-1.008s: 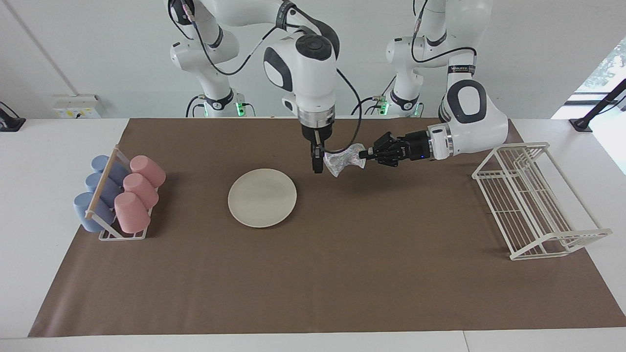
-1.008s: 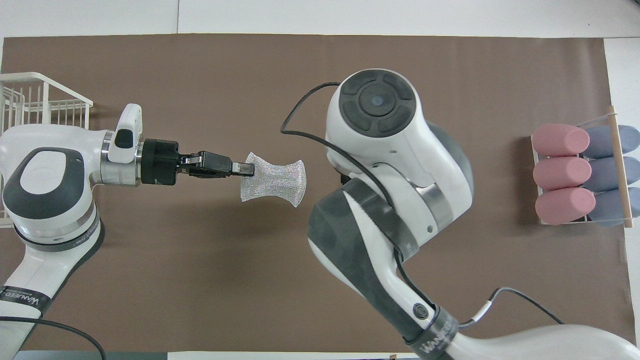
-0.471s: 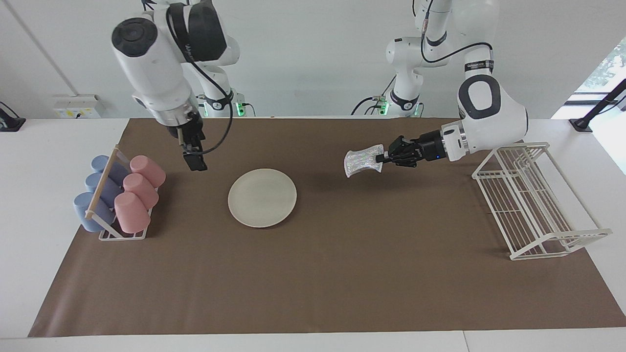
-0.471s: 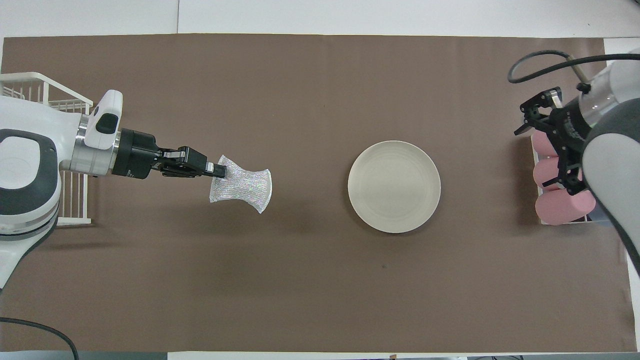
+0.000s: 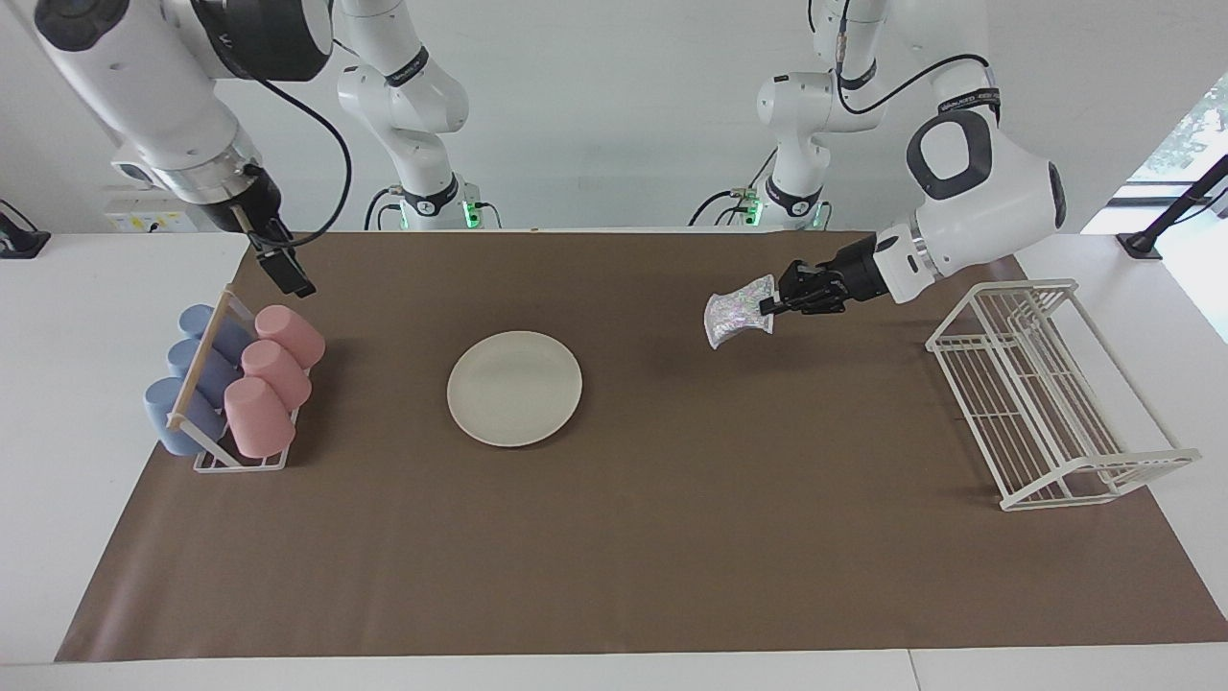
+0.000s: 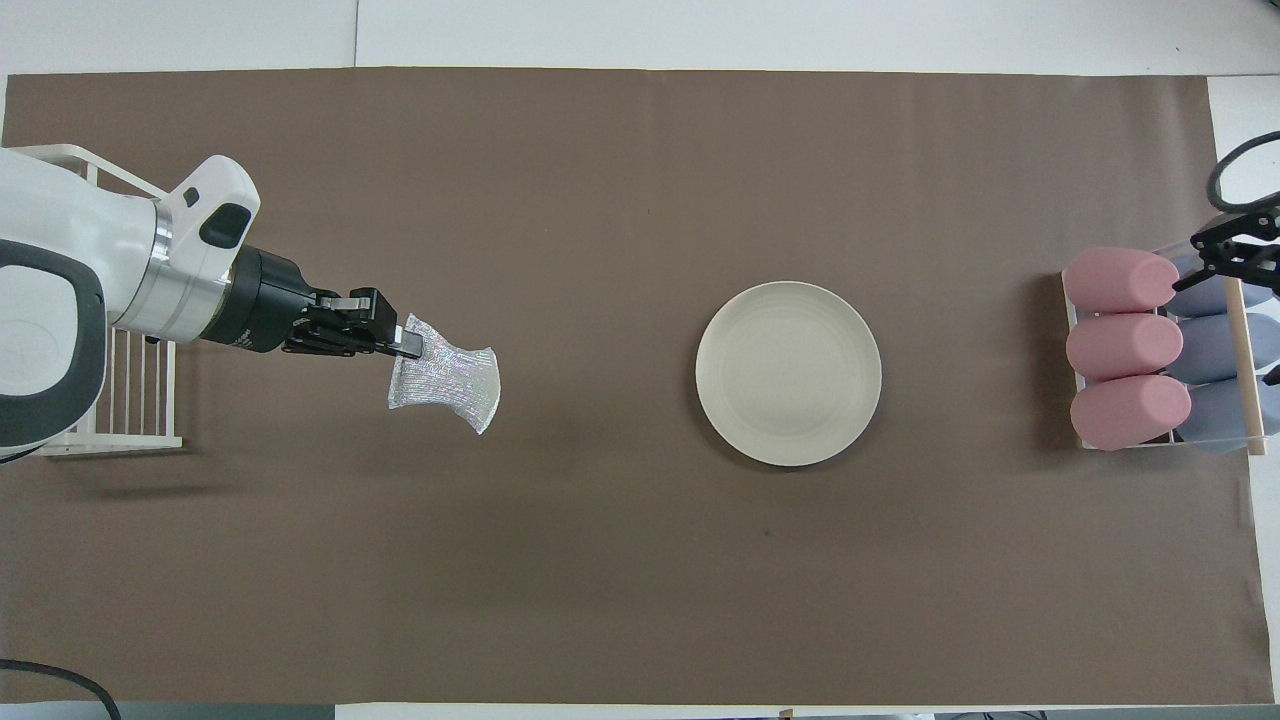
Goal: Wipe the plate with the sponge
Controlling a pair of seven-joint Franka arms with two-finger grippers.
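From across the surface: a second ago both claws met over the brown mat beside the plate (image 5: 514,388), the sponge (image 5: 737,316) between them; now they have drawn well apart. The left claw (image 5: 767,305) is pinched together on one edge of the sponge and has carried it off toward the wire rack (image 5: 1050,393), holding it in the air over bare mat, so the plate lies well apart from that claw, toward the right arm's end. The right claw (image 5: 288,272) has swung up and away, its fingers apart and holding nothing, and hangs by the cup rack (image 5: 230,389), with the plate lying well clear of it too; I'd say the sponge now belongs to the left arm alone, and the wiping has not begun.

From above: the left claw (image 6: 400,340) grips the sponge (image 6: 445,375) by its corner, the rest hanging free; the plate (image 6: 788,373) sits uncovered on the mat, well away from the sponge; only the tip of the right claw (image 6: 1240,245) shows, over the cups; the left arm, I reckon, must bring the sponge back over the plate.
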